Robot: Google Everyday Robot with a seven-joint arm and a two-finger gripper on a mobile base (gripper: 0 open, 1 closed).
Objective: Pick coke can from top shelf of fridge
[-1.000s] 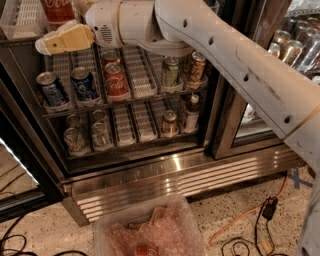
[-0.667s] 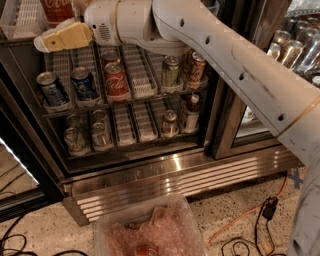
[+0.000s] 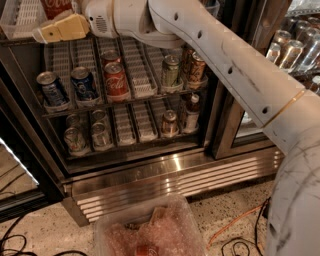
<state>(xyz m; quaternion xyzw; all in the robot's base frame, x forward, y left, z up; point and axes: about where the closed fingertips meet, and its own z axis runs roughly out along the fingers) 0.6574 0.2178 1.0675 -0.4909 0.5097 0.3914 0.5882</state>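
My gripper [image 3: 50, 31] hangs at the upper left corner of the open fridge [image 3: 175, 181], level with the front bar of the top shelf [image 3: 19, 42]; whether my grip is released or clenched I cannot tell. The coke can [image 3: 56, 7] stands on that shelf just behind and above my gripper, its red side with white script cut off by the upper edge of the view; whether I touch it I cannot tell. A white ribbed tray [image 3: 21, 19] sits just beside the can on its left. My white arm [image 3: 225, 60] slants down from the gripper to the lower right corner, crossing in front of the dark door frame. On the rack below, towards its left edge, two blue cans [image 3: 52, 90] stand side by side; next to them a shorter red Coca-Cola can [image 3: 116, 80] stands at the front bar with another behind it; two more cans [image 3: 171, 70] stand near the right edge. The lowest rack holds silver-topped cans [image 3: 75, 138] at its left end and a small bottle [image 3: 191, 111] at its right end. On the floor before the ribbed steel base lies a clear plastic bin [image 3: 150, 227]; an orange cable [image 3: 235, 224] trails to its right.
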